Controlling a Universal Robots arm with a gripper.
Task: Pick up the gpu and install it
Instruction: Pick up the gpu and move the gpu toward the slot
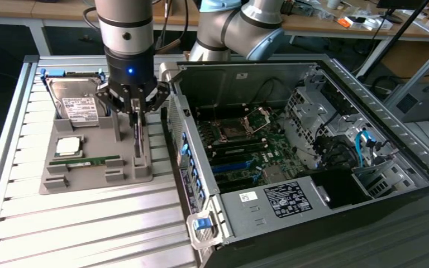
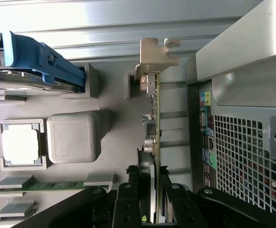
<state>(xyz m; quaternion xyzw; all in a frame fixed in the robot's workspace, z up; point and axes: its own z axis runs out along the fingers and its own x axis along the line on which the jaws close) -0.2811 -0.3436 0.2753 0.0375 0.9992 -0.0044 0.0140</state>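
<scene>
The tool is hanging straight down over the grey holder, which is lying on the ribbed metal tabletop. Its fingers are standing on both sides of the gpu and are pinching it at its upper edge.

The gpu is standing on its long edge in a slot along the side of the holder nearest to the open computer case. In the wrist view the gpu is showing edge-on as a thin green board, with the silver end bracket at the end far from the tool. One dark finger is sitting against one face of the card and its partner against the other face. The bottom of the card is sitting in the slot, so it is not lifted out.

On the same holder, a hard drive with a white label is standing upright at the far end, a square processor is lying in its pocket, and a narrow green memory stick is lying in a groove near the front.

The computer case is lying on its side just beside the holder, at the exterior view's right, with the motherboard facing up. In the wrist view the perforated rear panel of the case is standing close to the gpu.
</scene>
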